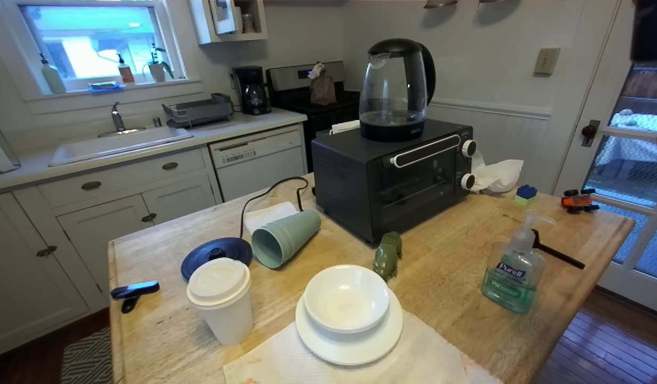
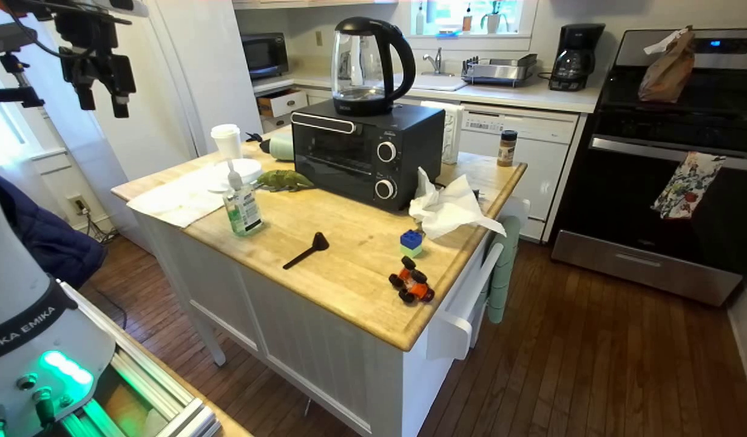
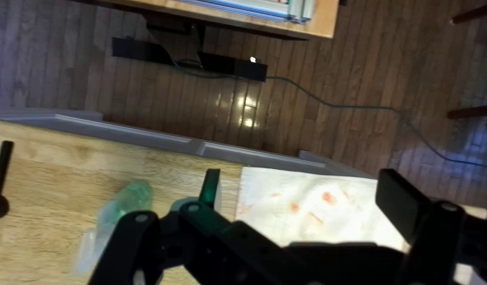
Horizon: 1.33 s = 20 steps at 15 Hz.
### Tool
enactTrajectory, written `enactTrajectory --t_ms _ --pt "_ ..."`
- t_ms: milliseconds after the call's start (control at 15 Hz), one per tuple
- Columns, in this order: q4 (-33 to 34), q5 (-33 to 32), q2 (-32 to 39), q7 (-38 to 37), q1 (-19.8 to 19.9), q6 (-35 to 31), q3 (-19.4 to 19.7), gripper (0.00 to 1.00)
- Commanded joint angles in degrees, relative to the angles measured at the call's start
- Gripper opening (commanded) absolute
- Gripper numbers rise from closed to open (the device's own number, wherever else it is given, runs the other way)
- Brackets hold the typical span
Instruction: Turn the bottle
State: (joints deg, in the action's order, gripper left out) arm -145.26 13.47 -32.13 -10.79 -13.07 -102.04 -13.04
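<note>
Probably pre-grasp: our end effector [image 3: 305, 194] wide open, empty. Next: lower to bottle [image 1: 512, 285], right of plate [image 1: 355, 350] in an exterior view, grip, turn.

- Bare wood [image 1: 437, 261] between the bottle [image 1: 512, 277] and the toaster oven [image 1: 344, 184] leaves a way through.
- The green toy reptile [image 1: 388, 256] and a white bowl [image 1: 347, 298] stacked on a plate [image 1: 354, 351] bound it at one side.
- A black scoop [image 2: 306, 250] lies low near the bottle.
- Atop the toaster oven, the kettle [image 1: 394, 96] obstructs crossing.
</note>
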Motion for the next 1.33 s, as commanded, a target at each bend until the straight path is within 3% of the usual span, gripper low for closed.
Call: enactTrajectory --t_ms 0,600,933,1267 --pt "-2.11 -7.12 2.83 0.65 2.46 0.21 -0.77 1.00" --pt "-7.03 -15.70 7.38 0.12 4.93 -9.20 0.46 1.00" --pt "-8.25 -16.11 9.51 -0.45 6.39 -14.51 2.44 1.00" --pt "-7.82 -14.93 8.59 0.10 5.10 -12.44 2.03 1.00"
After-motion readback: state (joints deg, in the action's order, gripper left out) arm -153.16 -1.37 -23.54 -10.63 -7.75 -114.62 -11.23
